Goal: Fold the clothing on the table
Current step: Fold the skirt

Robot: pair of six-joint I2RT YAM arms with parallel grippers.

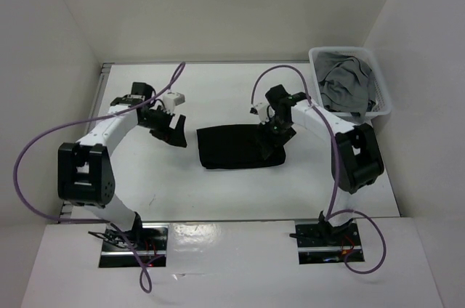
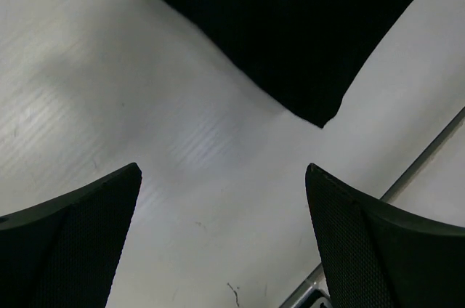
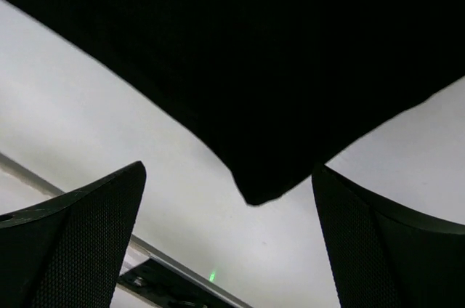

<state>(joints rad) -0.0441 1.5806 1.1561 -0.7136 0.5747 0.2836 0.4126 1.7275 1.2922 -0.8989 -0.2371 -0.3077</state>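
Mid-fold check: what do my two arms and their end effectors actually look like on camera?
The left arm and right arm have white link shells and chunky black joints. A purple cable loops along each. The left end effector and right end effector are black, with wedge-shaped fingers textured like fine mesh.

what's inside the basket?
A crumpled grey garment fills the basket. Anything beneath it, and the basket floor, is covered.

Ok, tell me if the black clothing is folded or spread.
Folded, it seems: the clothing lies as a compact, straight-edged rectangle on the table, no sleeves or legs showing.
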